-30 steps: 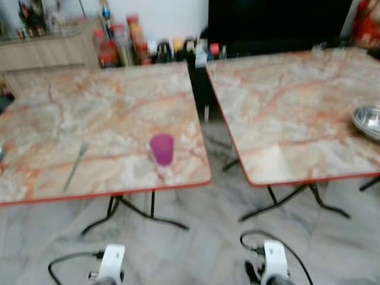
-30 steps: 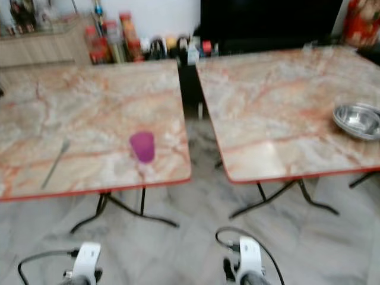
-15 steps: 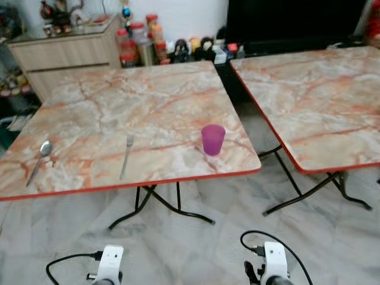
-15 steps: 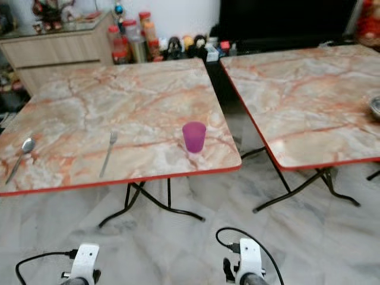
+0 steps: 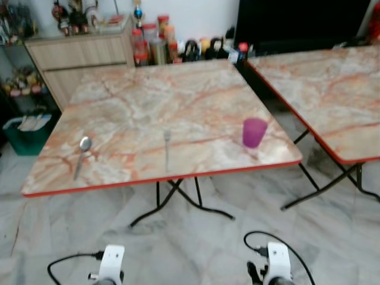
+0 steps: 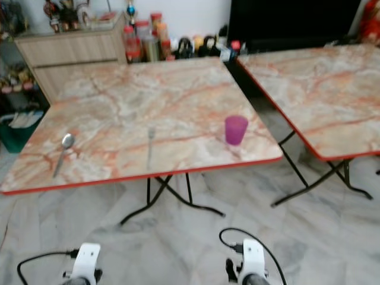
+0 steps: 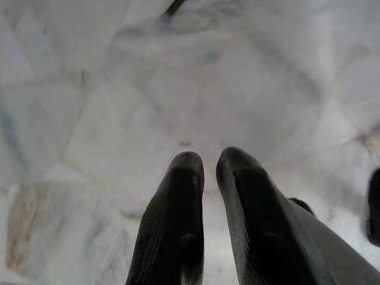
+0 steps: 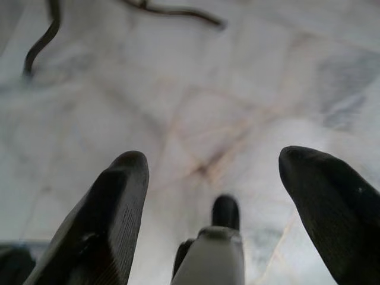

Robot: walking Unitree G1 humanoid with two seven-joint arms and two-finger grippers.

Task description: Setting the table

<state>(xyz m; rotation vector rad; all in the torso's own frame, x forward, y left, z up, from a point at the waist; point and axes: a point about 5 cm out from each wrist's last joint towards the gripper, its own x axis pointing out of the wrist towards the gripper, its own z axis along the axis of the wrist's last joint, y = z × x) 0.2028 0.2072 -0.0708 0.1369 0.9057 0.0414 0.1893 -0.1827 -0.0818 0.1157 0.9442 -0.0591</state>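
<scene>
While both arms are hanging low over the marble floor (image 5: 196,249), the left gripper (image 7: 205,163) is showing its fingers nearly together and the right gripper (image 8: 214,166) is holding its fingers wide apart. On the near table (image 5: 178,101), a purple cup (image 5: 254,132) is standing near the front right corner, a fork (image 5: 167,148) is lying well to the cup's left, and a spoon (image 5: 82,154) is lying farther left still.

second table (image 5: 332,95) cut off by right frame edge, far side out of view. bottles and jars (image 5: 172,44) behind the near table too small to identify, possibly condiments. green bin (image 5: 27,133) partly cut off at left edge. both arms cropped at bottom edge.
</scene>
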